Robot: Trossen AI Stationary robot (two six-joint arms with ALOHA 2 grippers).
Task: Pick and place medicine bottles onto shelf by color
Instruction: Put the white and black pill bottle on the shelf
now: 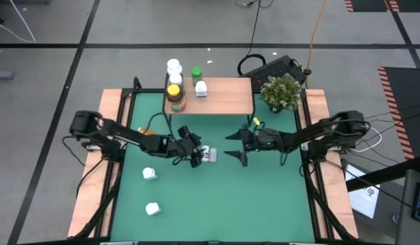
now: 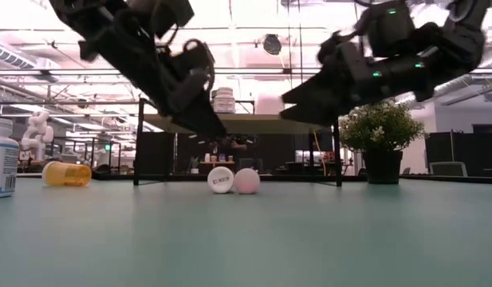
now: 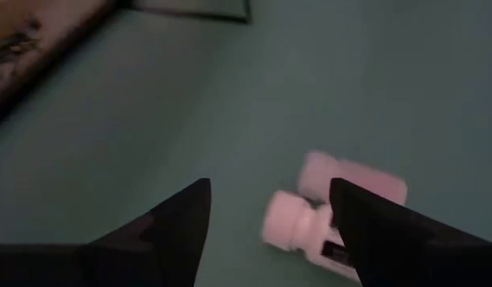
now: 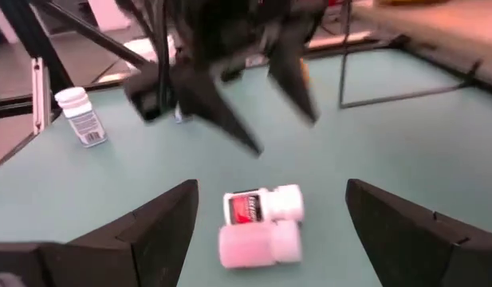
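Note:
Two small medicine bottles (image 4: 263, 205) (image 4: 257, 243), one white and one pink, lie on their sides, side by side, on the green table top in front of the shelf (image 1: 220, 95). My left gripper (image 3: 269, 207) hangs open just above and to the left of them, touching nothing. My right gripper (image 4: 269, 231) is open too and faces them from the right, held level above the table. On the shelf's left part stand a white bottle (image 1: 173, 68), a green one (image 1: 197, 73), a small white one (image 1: 201, 88) and an amber one with a yellow lid (image 1: 174, 96).
An orange bottle (image 2: 67, 174) lies on its side at the left behind my left arm. Two white bottles (image 1: 149, 173) (image 1: 152, 208) sit nearer the front left. A potted plant (image 1: 281, 92) stands at the far right corner. The table's front right is open green surface.

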